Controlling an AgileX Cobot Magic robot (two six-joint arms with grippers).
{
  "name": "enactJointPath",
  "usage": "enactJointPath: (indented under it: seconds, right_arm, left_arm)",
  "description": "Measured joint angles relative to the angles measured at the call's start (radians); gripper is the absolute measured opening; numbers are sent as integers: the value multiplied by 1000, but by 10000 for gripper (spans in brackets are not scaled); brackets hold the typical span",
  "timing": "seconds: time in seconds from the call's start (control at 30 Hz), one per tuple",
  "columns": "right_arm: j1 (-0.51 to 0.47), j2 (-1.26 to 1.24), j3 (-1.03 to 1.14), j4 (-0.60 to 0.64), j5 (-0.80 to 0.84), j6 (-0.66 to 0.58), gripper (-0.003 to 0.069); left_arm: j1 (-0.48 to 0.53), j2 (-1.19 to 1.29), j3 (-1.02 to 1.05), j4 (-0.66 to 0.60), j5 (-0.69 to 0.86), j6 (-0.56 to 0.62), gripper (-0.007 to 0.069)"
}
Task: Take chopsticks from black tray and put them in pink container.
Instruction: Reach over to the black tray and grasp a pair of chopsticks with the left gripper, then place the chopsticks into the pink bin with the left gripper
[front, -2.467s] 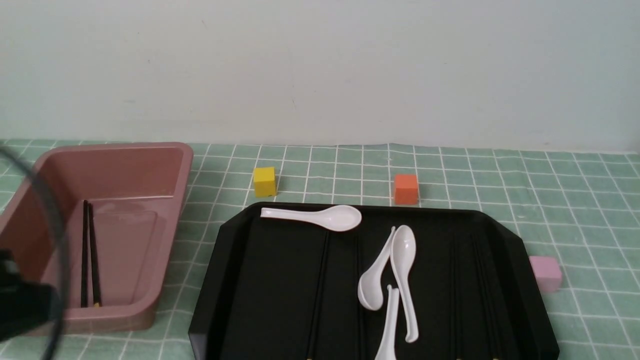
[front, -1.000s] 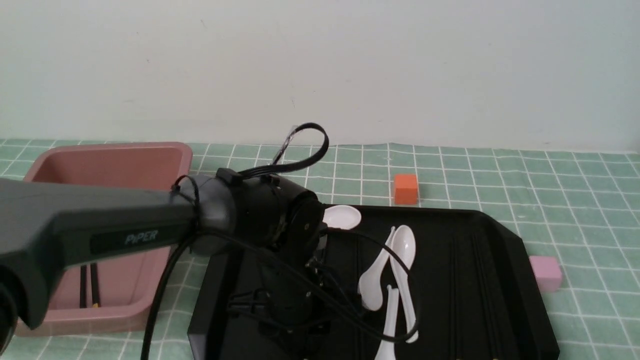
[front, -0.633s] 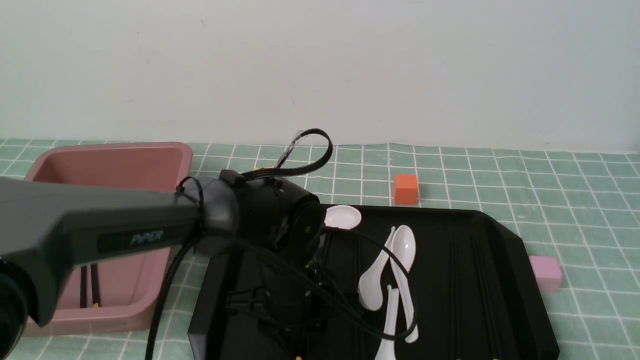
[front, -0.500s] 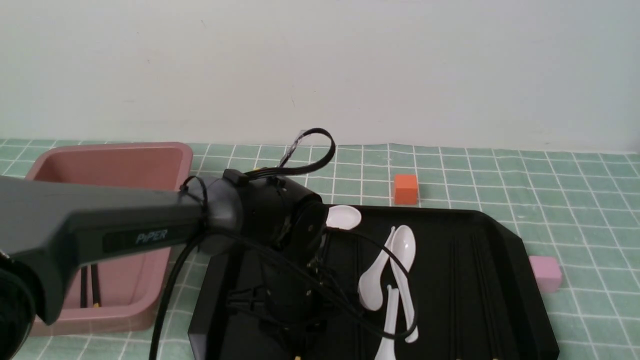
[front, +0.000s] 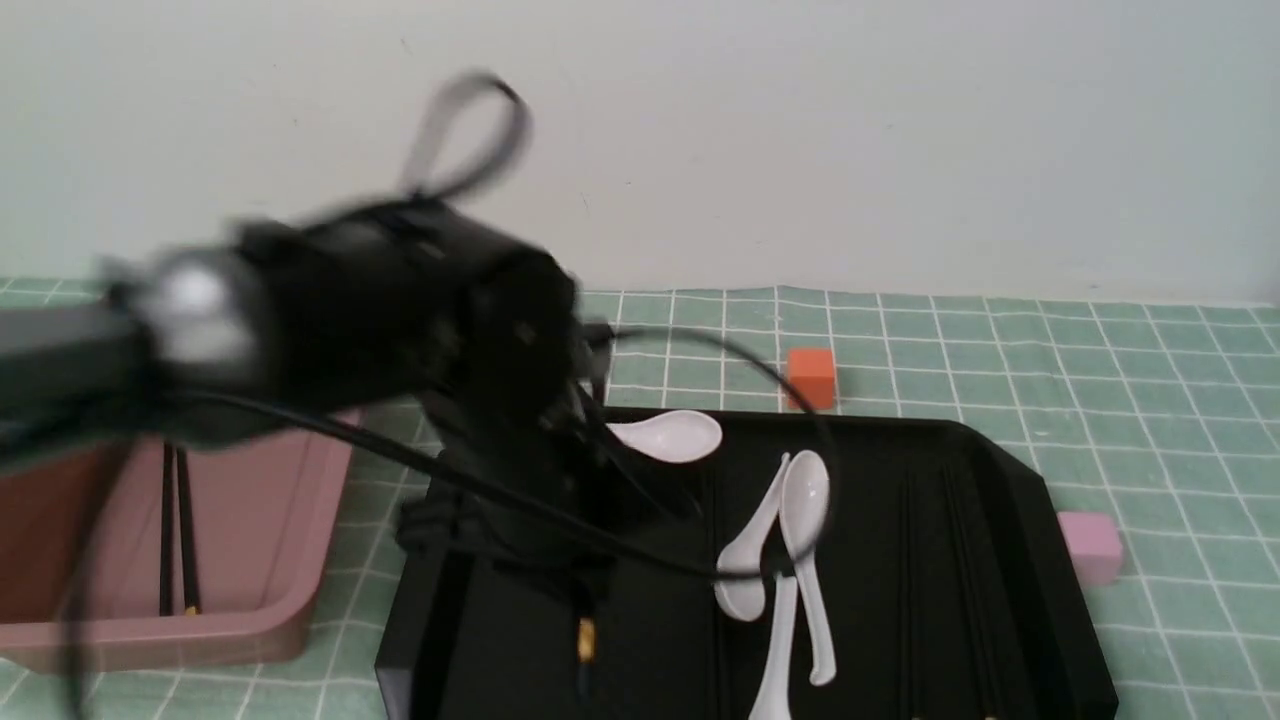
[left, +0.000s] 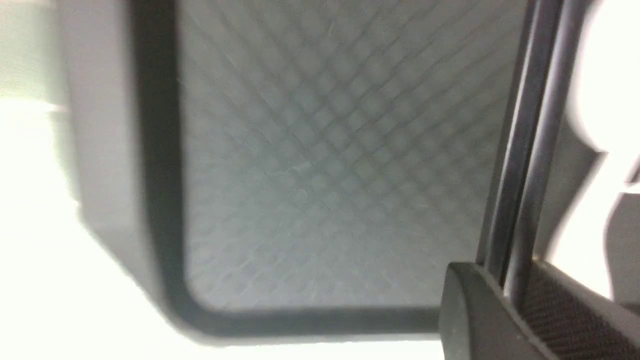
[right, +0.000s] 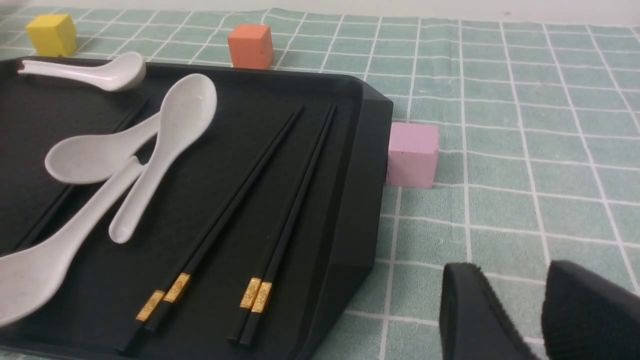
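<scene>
In the left wrist view my left gripper (left: 516, 280) is shut on two thin black chopsticks (left: 525, 150) held side by side above the black tray (left: 325, 150). From the front, the blurred left arm (front: 400, 290) hangs over the tray's left part (front: 950, 560), and a yellowish chopstick tip (front: 585, 640) shows below it. The pink container (front: 270, 620) at the left holds two chopsticks (front: 175, 530). More chopsticks (right: 240, 205) lie in the tray (right: 360, 165). My right gripper (right: 530, 300) is open over the green cloth beside the tray.
White spoons (front: 800, 530) lie in the tray's middle and one (front: 670, 436) at its far edge. An orange cube (front: 810, 366) stands behind the tray, a pale pink cube (front: 1090, 545) at its right side, and a yellow cube (right: 51, 34) further left.
The left arm has swung up and to the left, now blurred by motion. The chopstick tip under it has risen from the tray's near edge. The spoons have not moved.
</scene>
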Motion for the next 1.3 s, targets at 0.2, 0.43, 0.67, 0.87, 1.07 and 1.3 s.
enactJointPath:
  seconds: [0.2,0.43,0.67,0.87,1.07,1.3]
  right_arm:
    - [0,0,0,0,0,0,240]
    - [0,0,0,0,0,0,240]
    - [0,0,0,0,0,0,240]
    - [0,0,0,0,0,0,240]
    - [0,0,0,0,0,0,240]
    - [0,0,0,0,0,0,240]
  left_arm:
    - [258,-204,0,113,143,30,102]
    - [524,-171,15,155,128,113,102]
    - [586,11,24,203,-22,133,102]
    - [586,137,24,202,-41,122,143]
    - [586,156,24,167,19,121,197]
    - [586,30,26,112,151,176,149]
